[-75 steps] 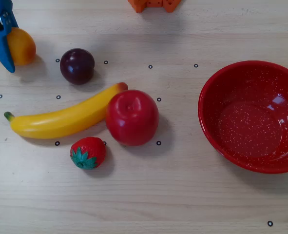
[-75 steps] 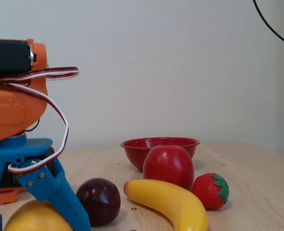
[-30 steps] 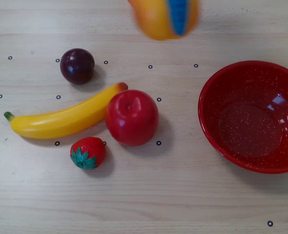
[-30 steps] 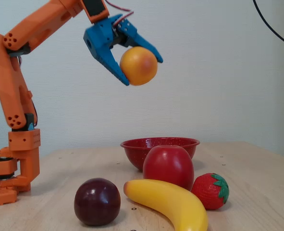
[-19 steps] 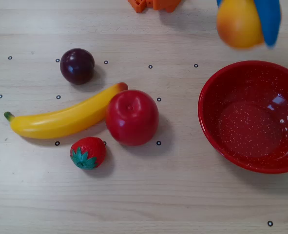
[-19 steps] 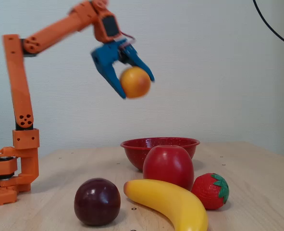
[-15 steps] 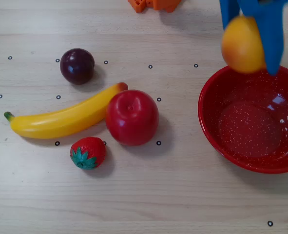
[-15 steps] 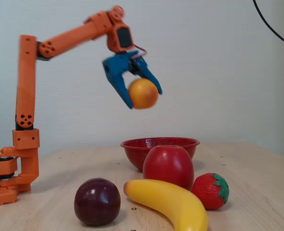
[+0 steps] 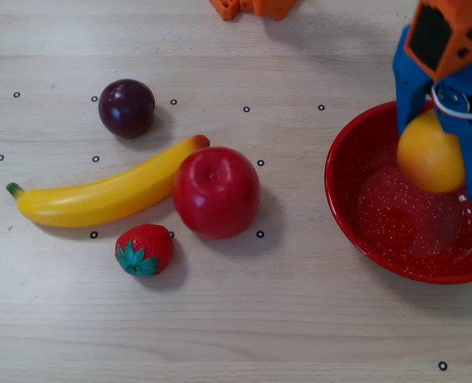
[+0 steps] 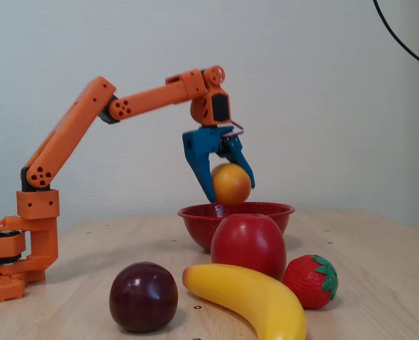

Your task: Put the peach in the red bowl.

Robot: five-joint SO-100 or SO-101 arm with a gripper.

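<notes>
One tabletop (image 9: 299, 319) of pale wood carries everything, with small black ring marks dotted across it. One orange arm (image 10: 67, 142) reaches from its base at the left of the fixed view, up and over to the right. One red bowl (image 9: 363, 231) sits at the right of the overhead view; in the fixed view the bowl (image 10: 195, 219) stands behind the other fruit. One banana (image 9: 100, 191) lies slanted at the left of the overhead view, its upper tip just beside one apple (image 9: 216, 191). One peach (image 9: 430, 155) is held in the air over the bowl's inside; in the fixed view the peach (image 10: 231, 184) hangs just above the rim, not touching the bowl. One plum (image 9: 127, 108) rests apart from the rest, above the banana in the overhead view. One strawberry (image 9: 143, 250) lies below the banana, near the apple's lower left.

The blue jaws (image 10: 230, 187) point downward and are parted about as wide as the peach, one finger on each side of it, gripping it. In the overhead view the jaws (image 9: 443, 171) frame the peach from left and right, over the bowl.
</notes>
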